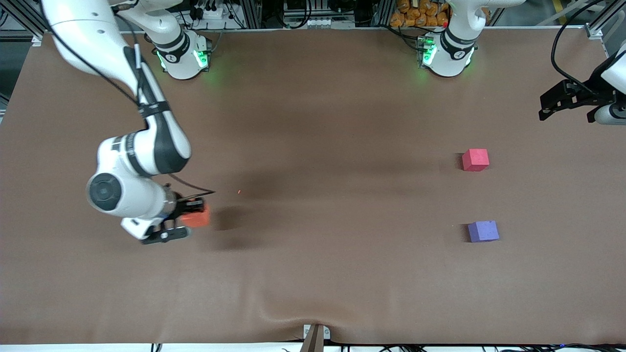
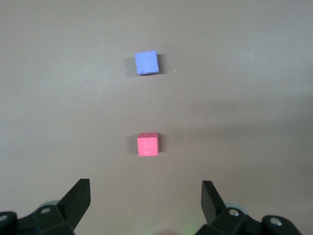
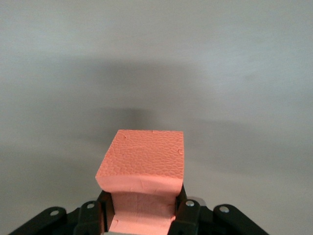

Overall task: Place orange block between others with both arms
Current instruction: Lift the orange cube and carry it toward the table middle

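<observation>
Front view gives us the brown cloth-covered table [image 1: 313, 274] with the two large white robot arms based along its top edge; the right arm [image 1: 142, 151] reaches down toward its own end of the table, and its black two-finger right gripper [image 1: 188, 221] is clamped on the small bright orange foam cube [image 1: 197, 216]; we see a dark shadow on the cloth just beside the cube, and the cube hangs well above the cloth. From the right wrist view we see the fingers [image 3: 183, 213] pressed into the cube's two sides, so that the foam [image 3: 142, 164] pinches in between them. Toward the left arm's end of the table lie the small pinkish-red matte cube [image 1: 475, 160] and the small purple-blue matte cube [image 1: 483, 231]; the purple-blue one sits nearer the front camera, well apart from the red one, with bare cloth between them; both lie well apart from the orange cube. We find the black left gripper [image 1: 562, 100] waiting in the air over the table's edge at that end; its fingers [image 2: 78, 200] stand wide and hold nothing.
</observation>
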